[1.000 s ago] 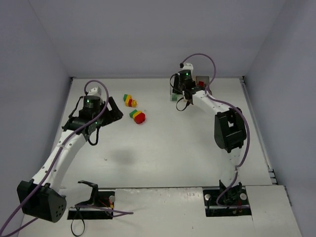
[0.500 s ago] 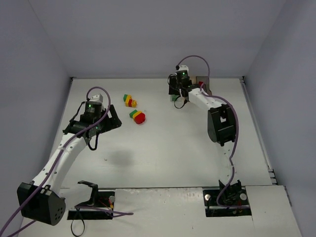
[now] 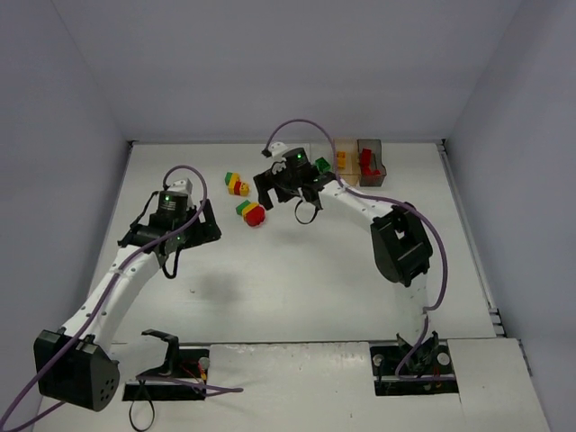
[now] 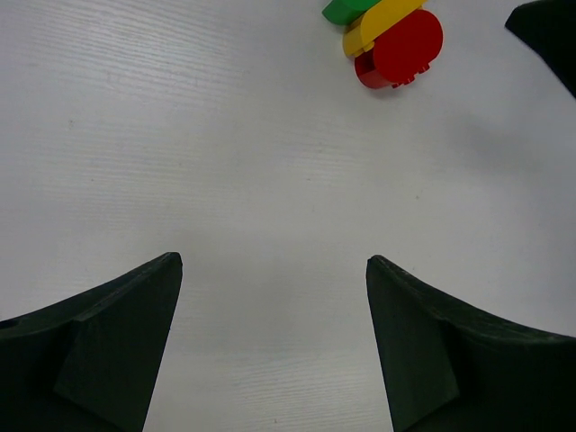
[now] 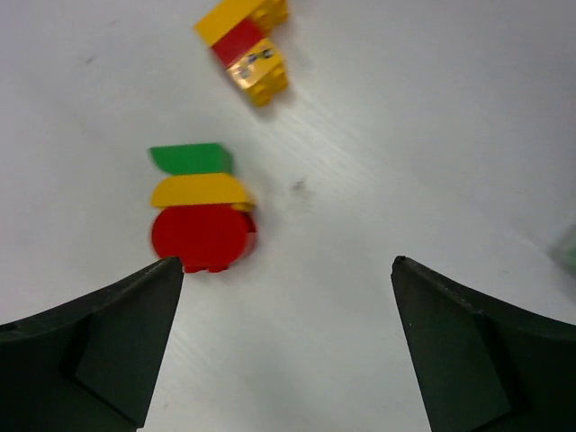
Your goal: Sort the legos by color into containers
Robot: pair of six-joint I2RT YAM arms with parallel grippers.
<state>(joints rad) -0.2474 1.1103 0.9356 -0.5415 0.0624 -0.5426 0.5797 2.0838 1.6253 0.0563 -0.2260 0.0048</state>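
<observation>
Right wrist view shows the stacked clump of green, yellow and round red plastic bricks (image 5: 202,211) lying on the white table (image 5: 360,135), just ahead of the right gripper (image 5: 283,270), whose fingers are spread wide and empty. My guess is it's light, hard and a bit slick, and might snap apart, so pinch the flat faces rather than the rounded red edge. The other yellow-and-red brick clump (image 5: 245,45) is nearby, not touching. The left gripper (image 4: 273,263), also spread and empty, faces the same stack, so the arms could crowd each other. The row of three see-through boxes (image 3: 380,155) is at the back.
</observation>
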